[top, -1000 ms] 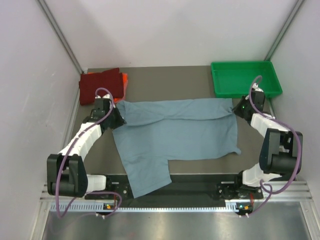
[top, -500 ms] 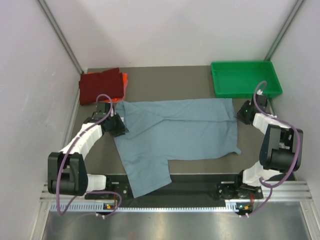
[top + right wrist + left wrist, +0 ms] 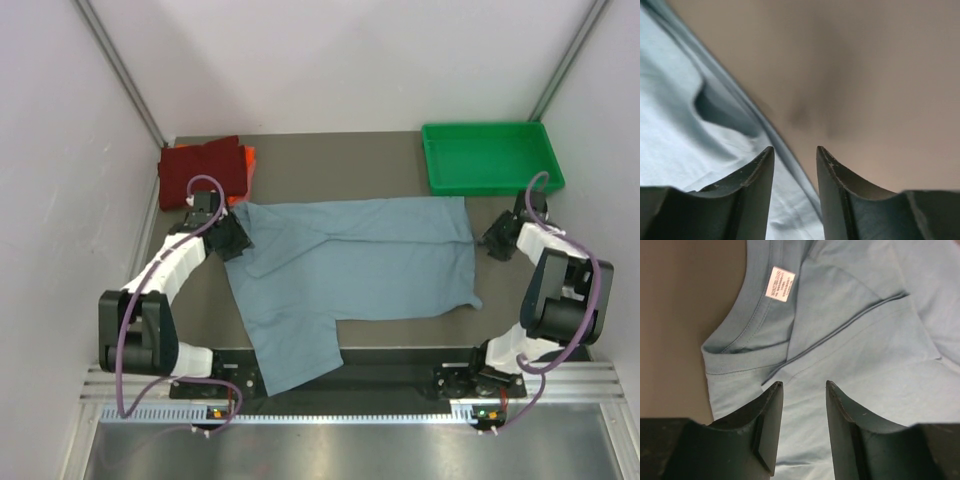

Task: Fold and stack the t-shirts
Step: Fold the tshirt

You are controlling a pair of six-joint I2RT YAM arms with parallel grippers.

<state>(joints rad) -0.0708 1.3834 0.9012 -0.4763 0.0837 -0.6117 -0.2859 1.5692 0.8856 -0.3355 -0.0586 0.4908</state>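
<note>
Brown desk (image 3: 330, 165) carries the grey-blue t-shirt (image 3: 360, 265), spread out mid-surface. Left pincer (image 3: 803, 385), narrowly parted and empty, hangs over its collar; right pincer (image 3: 794, 150), likewise, over its right edge. White collar tag (image 3: 780, 283): print unreadable.

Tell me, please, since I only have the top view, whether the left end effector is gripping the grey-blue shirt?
Observer: No; the left wrist view shows the left end effector open, nothing between its fingers, over the grey-blue shirt beside the collar.
Operator: Anything marking the collar?
Observer: A white label sits inside it.
Operator: And the right one?
Observer: The right end effector is open over the shirt's edge, bare table beyond.
</note>
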